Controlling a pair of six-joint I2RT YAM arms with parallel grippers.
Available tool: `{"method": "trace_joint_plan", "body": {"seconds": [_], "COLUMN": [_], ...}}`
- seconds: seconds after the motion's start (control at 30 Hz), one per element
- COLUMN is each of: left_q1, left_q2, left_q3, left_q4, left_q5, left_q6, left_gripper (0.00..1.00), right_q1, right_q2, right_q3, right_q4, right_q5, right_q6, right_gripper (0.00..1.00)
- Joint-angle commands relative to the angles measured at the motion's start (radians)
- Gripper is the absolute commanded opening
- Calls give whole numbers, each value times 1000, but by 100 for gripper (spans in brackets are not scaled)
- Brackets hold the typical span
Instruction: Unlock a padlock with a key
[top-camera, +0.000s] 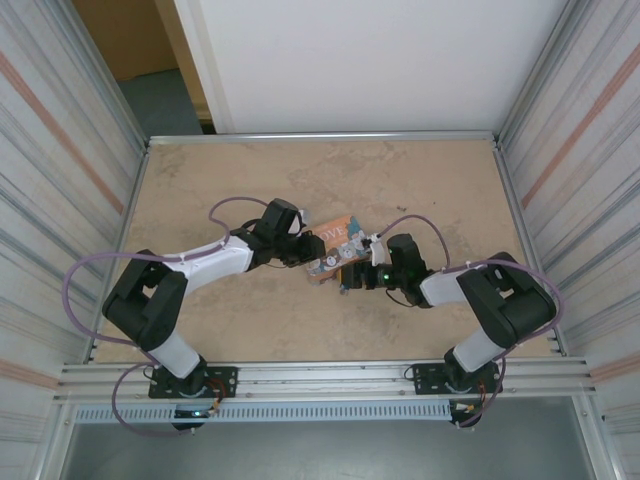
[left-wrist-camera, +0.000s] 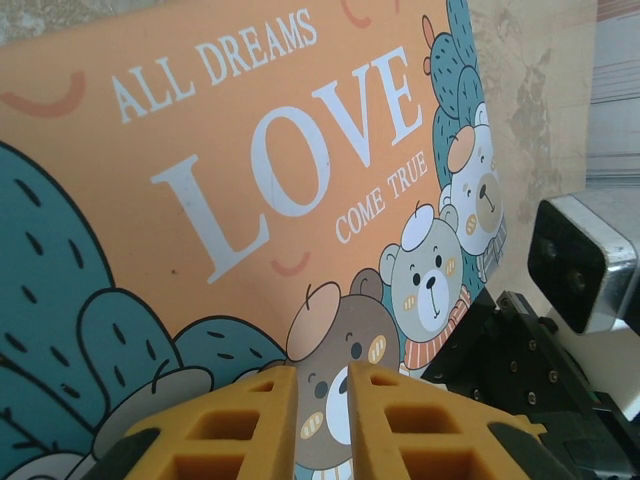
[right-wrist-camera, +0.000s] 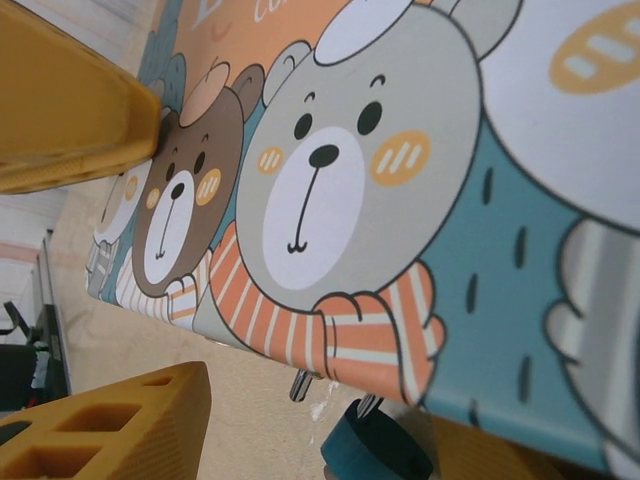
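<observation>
Orange "LOVE" tin (top-camera: 335, 235) with cartoon bears on the mottled beige table (top-camera: 250, 180), corrugated metal walls (top-camera: 60, 150) alongside.

Reads as a robot test cell in a lab or workshop, not a home. Boxed in at 9 and 3 o'clock by ribbed metal walls (top-camera: 60, 170), with a plain white board (top-camera: 380, 60) closing off 12 o'clock. Floored with a beige, stone-patterned tabletop (top-camera: 320, 180) edged in aluminium strip. Fitted at 6 o'clock with a slotted aluminium rail (top-camera: 320, 378) holding the bolted bases of two black-and-white arms (top-camera: 200, 265), purple cables (top-camera: 80, 280) looping off them. Open at 11 o'clock through a narrow gap (top-camera: 150, 70) onto a brown wall and grey-blue floor.
</observation>
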Motion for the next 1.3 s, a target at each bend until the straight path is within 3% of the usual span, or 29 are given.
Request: {"method": "trace_joint_plan", "body": {"seconds": [0.0, 0.63, 1.17, 1.27], "left_q1": [-1, -1, 0, 0], "left_q2": [26, 39, 42, 35], "left_q3": [-20, -15, -36, -49], "left_q4": [-9, -5, -9, -6], "left_q5": [-9, -6, -12, -12], "left_q6": [7, -2, 3, 1], "left_gripper": [20, 19, 19, 18], "right_q1": [10, 3, -29, -29], "right_q2": [30, 51, -8, -26], "right_q3": [29, 9, -18, -31], "right_q4": [50, 65, 32, 47], "right_q5": [-50, -73, -22, -5], "right_q6": [-27, -47, -25, 8], "right_gripper": [56, 31, 1, 0]}}
